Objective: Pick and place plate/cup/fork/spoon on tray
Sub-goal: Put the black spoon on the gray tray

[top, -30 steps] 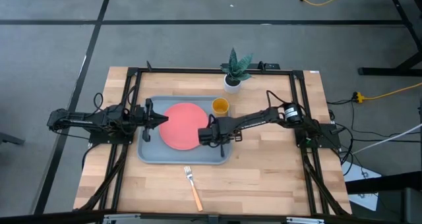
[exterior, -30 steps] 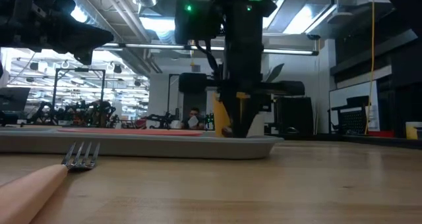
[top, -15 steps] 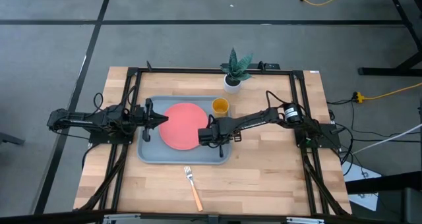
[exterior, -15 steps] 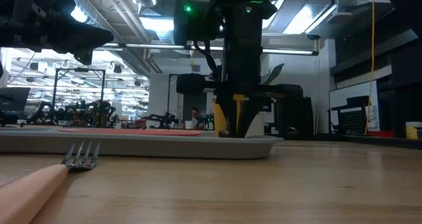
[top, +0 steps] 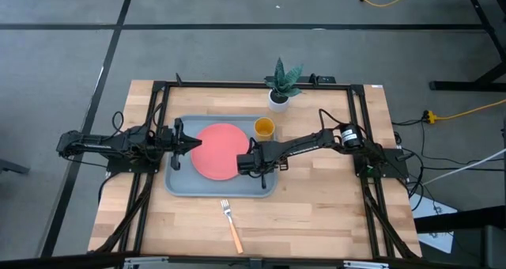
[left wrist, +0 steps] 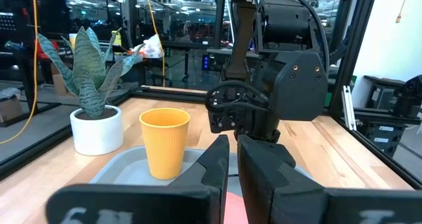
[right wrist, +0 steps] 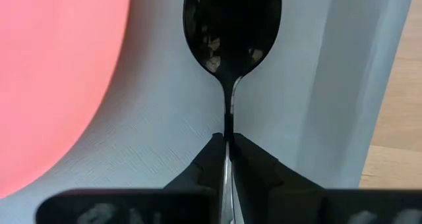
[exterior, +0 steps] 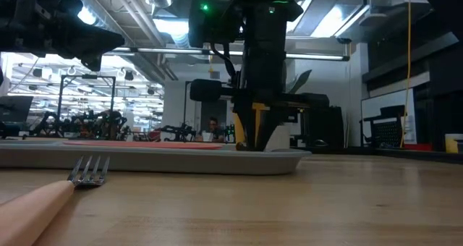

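Right gripper (right wrist: 226,159) is easing its fingers a crack apart around the spoon (right wrist: 231,33) handle, letting go. Spoon is lying on the tray (right wrist: 165,138) ahead of it, plate (right wrist: 53,72) alongside. Fork (top: 231,224) is waiting outside the tray.

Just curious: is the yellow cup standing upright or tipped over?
Upright. The cup stands on its base in the tray, open mouth up, beside the potted plant.

Tray (top: 178,186) mid-table. On it: plate (top: 219,150) centre; cup (top: 263,127) at far right corner; spoon (right wrist: 232,33) right of plate. Fork (top: 231,225) on table, in front of tray. Plant (top: 281,85) behind tray, beyond cup.
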